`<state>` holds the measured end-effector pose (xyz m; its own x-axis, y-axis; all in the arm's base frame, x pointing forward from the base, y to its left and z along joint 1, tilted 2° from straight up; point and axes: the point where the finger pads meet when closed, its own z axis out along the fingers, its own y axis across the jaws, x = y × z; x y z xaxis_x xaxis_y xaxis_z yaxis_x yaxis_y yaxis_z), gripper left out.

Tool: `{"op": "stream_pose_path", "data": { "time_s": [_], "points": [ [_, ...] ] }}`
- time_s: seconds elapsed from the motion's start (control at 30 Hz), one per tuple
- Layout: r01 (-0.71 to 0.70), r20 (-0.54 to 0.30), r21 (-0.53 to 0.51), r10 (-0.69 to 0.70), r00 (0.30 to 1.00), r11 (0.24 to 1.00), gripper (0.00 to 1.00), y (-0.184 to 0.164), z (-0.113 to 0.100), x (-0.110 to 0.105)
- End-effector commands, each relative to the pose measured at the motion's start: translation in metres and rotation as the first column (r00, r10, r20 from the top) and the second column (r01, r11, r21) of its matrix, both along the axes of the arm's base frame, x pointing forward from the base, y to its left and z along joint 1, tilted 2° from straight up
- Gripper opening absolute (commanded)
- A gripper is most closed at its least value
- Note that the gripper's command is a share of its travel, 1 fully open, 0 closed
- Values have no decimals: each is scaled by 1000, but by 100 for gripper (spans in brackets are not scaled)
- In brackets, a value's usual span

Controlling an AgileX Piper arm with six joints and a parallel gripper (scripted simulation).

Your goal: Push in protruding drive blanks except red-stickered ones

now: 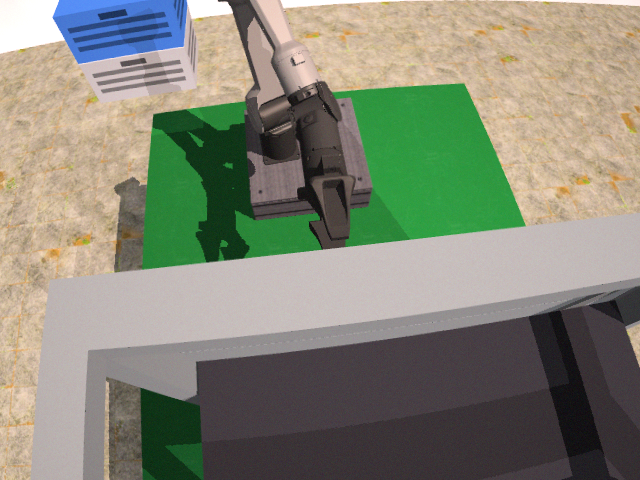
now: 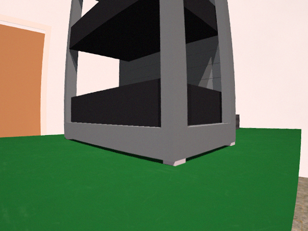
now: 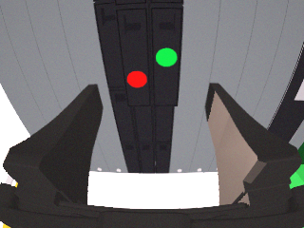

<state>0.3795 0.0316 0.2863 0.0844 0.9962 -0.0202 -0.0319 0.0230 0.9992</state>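
The grey rack (image 1: 330, 289) stands on the green mat, seen from above and behind in the top view, and from its rear corner in the exterior view (image 2: 172, 103), with dark trays inside. In the wrist view its front shows a dark column of drive blanks (image 3: 141, 70). One blank carries a green sticker (image 3: 166, 57). My gripper (image 3: 153, 95) is open and empty, a short way in front of the rack and pointing at this column. It also shows in the top view (image 1: 330, 227). I cannot tell which blanks stick out.
The arm's grey base plate (image 1: 305, 160) sits on the mat behind the gripper. A blue and white cabinet (image 1: 129, 49) stands on the stone floor at the far left. An orange panel (image 2: 15, 78) is on the wall behind the rack.
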Motion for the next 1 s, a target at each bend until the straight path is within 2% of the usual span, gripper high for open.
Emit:
{"op": "stream_pose_path", "data": {
  "time_s": [0.0, 0.97],
  "points": [
    [1, 2, 1, -1, 1000, 1000, 100, 0, 1, 1],
    [2, 1, 0, -2, 1000, 1000, 100, -8, 1, -3]
  ]
}}
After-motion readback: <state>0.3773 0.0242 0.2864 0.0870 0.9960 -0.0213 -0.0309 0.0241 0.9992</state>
